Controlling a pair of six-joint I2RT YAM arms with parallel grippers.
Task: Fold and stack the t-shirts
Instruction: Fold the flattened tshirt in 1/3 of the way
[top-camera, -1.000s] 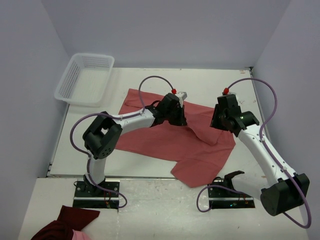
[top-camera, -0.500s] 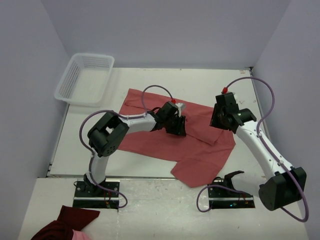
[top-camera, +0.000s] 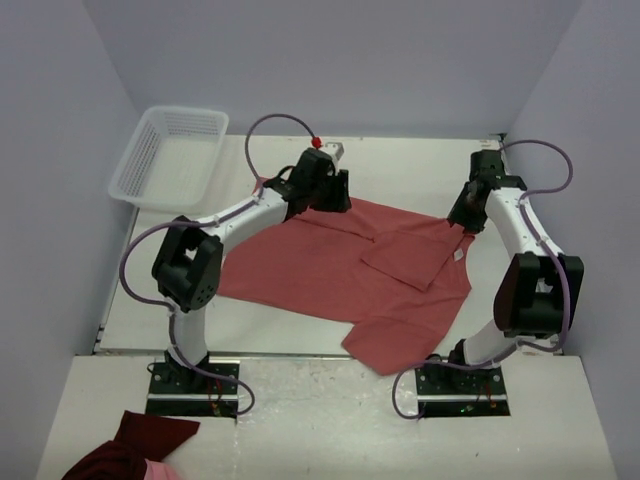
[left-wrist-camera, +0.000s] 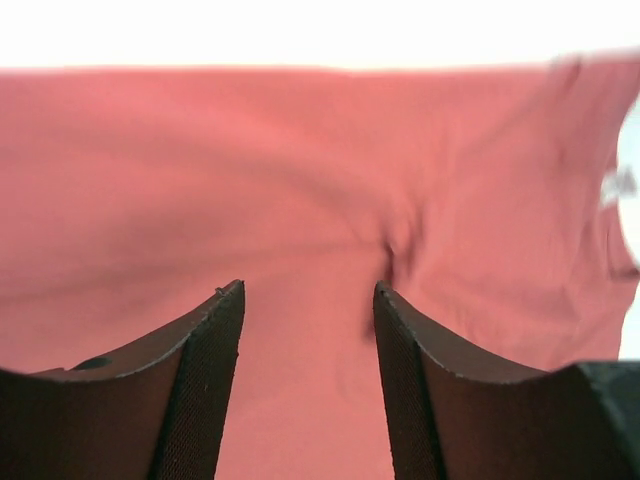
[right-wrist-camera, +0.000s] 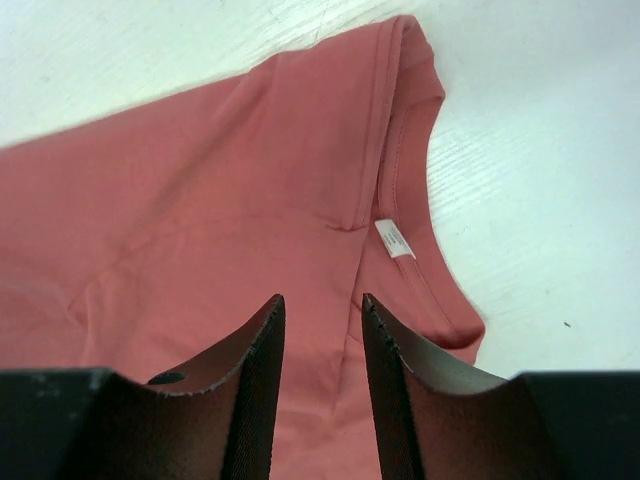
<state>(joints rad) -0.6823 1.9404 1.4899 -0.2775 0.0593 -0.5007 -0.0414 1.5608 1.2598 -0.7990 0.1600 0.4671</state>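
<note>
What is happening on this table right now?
Two robot arms are folding a salmon-red t-shirt spread on the white table. One flap lies folded in over its body. The left gripper hovers open near the shirt's far edge; the right gripper, also open, hovers near the collar with its white label. Neither holds cloth.

The left arm (top-camera: 240, 213) and right arm (top-camera: 516, 218) share white link shells, black joint housings, mauve cables (top-camera: 268, 121) and black base plates (top-camera: 165, 398). A red knob (top-camera: 316, 143) caps the left wrist. The fingers (left-wrist-camera: 205, 390) are dark, tapered and textured.
</note>
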